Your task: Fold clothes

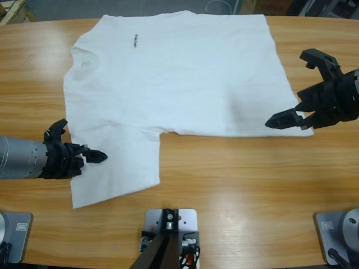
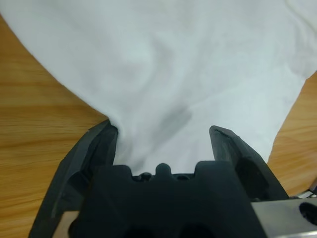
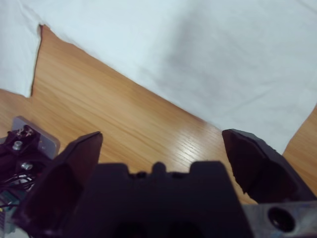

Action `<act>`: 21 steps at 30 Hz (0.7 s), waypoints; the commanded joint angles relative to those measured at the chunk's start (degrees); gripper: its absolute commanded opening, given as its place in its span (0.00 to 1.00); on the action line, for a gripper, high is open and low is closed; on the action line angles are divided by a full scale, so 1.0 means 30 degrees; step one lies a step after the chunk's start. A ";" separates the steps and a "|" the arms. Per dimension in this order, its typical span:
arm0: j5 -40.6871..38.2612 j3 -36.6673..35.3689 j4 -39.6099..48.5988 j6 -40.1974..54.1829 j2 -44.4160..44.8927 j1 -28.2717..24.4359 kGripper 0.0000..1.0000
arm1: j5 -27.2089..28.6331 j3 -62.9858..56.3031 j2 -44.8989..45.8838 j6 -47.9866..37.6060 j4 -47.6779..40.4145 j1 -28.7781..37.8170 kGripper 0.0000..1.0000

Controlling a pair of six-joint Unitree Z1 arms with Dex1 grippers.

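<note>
high view first: i see the plain white short-sleeved cotton t-shirt [image 1: 174, 78] lying flat across the long wooden table [image 1: 241, 185], collar side toward the picture's left, with a small dark printed mark [image 1: 135, 41] near it. one sleeve hangs down toward the near edge, and no fold shows yet, so i judge the task barely begun, with every fold left to make. my left gripper [image 1: 78, 144] sits at that sleeve's edge with its jaws spread and cloth between them in the left wrist view, not yet pinched. my right gripper [image 1: 305, 89] hovers at the hem corner, jaws wide apart, holding nothing. i see nothing else on the wood that blocks either arm.
</note>
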State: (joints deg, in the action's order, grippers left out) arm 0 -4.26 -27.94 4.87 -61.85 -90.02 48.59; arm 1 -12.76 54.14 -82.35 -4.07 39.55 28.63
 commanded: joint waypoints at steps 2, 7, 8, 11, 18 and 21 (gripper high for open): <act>-0.0222 0.0736 -0.0043 -0.0209 -0.1077 0.0094 0.00 | 0.0063 -0.0602 0.0117 -0.0196 -0.0292 0.0242 0.99; -0.0193 0.0959 -0.0043 -0.0185 -0.0309 0.0094 0.00 | 0.0063 -0.0608 0.0117 -0.0196 -0.0292 0.0242 0.99; -0.0204 0.1006 -0.0043 -0.0144 -0.0169 0.0094 0.00 | 0.0063 -0.0614 0.0117 -0.0196 -0.0292 0.0242 0.99; -0.0193 0.1117 -0.0043 0.0207 0.0212 0.0094 0.00 | 0.0092 -0.0614 0.0146 -0.0196 -0.0292 0.0242 0.99; -0.0251 0.1018 -0.0043 0.1403 0.2896 0.0094 0.45 | 0.0092 -0.0614 0.0152 -0.0196 -0.0322 0.0242 0.98; -0.0193 0.1023 -0.0043 0.1485 0.3523 0.0094 0.92 | 0.0092 -0.0643 0.0175 -0.0196 -0.0322 0.0242 0.98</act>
State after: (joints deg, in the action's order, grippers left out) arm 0 -4.30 -26.60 4.58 -59.07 -85.74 48.58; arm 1 -12.76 54.13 -82.35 -4.07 39.38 28.63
